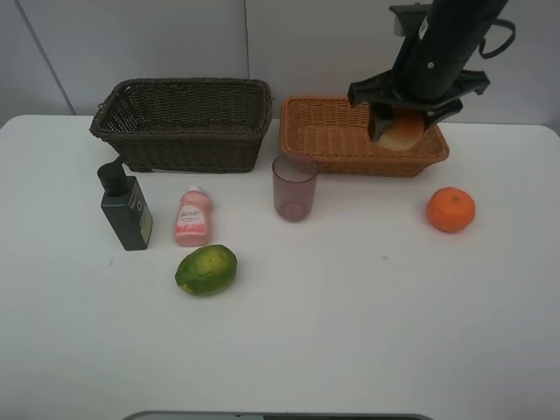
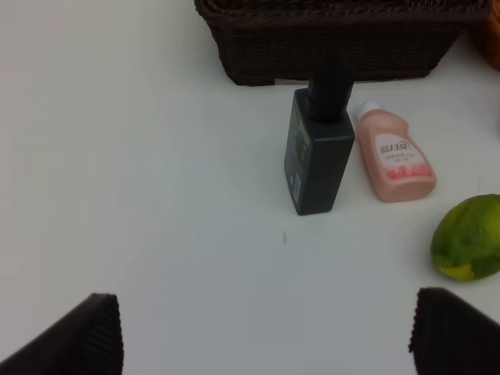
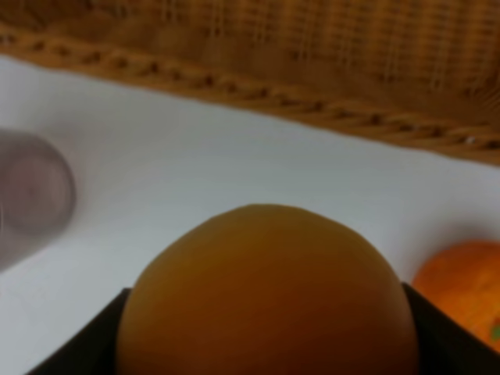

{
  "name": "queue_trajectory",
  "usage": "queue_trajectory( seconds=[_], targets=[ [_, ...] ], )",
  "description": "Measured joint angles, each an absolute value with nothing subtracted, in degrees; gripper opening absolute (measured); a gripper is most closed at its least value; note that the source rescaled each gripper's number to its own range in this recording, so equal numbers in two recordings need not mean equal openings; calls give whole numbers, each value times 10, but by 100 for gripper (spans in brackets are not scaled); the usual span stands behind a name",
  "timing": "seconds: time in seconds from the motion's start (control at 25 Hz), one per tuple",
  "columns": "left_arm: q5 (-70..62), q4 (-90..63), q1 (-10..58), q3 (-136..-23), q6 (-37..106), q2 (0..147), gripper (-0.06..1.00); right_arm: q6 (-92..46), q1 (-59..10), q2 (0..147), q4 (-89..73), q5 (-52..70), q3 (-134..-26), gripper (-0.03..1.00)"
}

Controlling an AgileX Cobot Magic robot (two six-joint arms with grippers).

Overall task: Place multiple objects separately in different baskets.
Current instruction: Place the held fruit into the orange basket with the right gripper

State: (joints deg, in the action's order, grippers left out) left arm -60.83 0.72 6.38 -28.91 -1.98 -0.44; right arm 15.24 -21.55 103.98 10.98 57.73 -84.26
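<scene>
Drop-off step: right claw (image 1: 403, 129) clamped on the red-yellow fruit (image 3: 266, 289), seemingly still over the table in front of the orange-tan basket. Next, I'd judge, move over the basket, lower slightly and release inside. Left claw (image 2: 269, 332) hangs wide and empty over the tabletop (image 2: 156, 195).

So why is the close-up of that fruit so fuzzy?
Right wrist view: the gripped fruit sits almost against the lens, so it and the basket behind blur. Exterior high view: sharp, evenly lit, faint shadows. Left wrist view: mildly soft.

White table (image 1: 350, 350), pale grey wall (image 1: 175, 44)
</scene>
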Motion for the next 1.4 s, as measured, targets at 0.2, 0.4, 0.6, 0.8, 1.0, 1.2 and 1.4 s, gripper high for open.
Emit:
queue_trajectory(
  seconds=[0.2,0.4,0.6,0.8,1.0,1.2,1.4],
  targets=[
    [-608,7,64,-289,-20,-4,95,143,-172,1111,110,579,-939,0],
    [-608,7,64,-289,-20,-4,95,143,-155,1189,111,536,-993,0],
    [-608,7,64,-289,-20,-4,95,143,-155,1251,109,482,-1003,0],
    [-608,7,64,-289,-20,-4,95,143,-155,1289,109,450,-1003,0],
    [-608,7,64,-289,-20,-4,95,143,-155,1297,109,446,-1003,7],
    [-608,7,64,-289,-20,-4,95,143,-155,1298,109,432,-1003,88],
    [-608,7,64,-289,-20,-4,95,143,-155,1296,109,425,-1004,100]
  ],
)
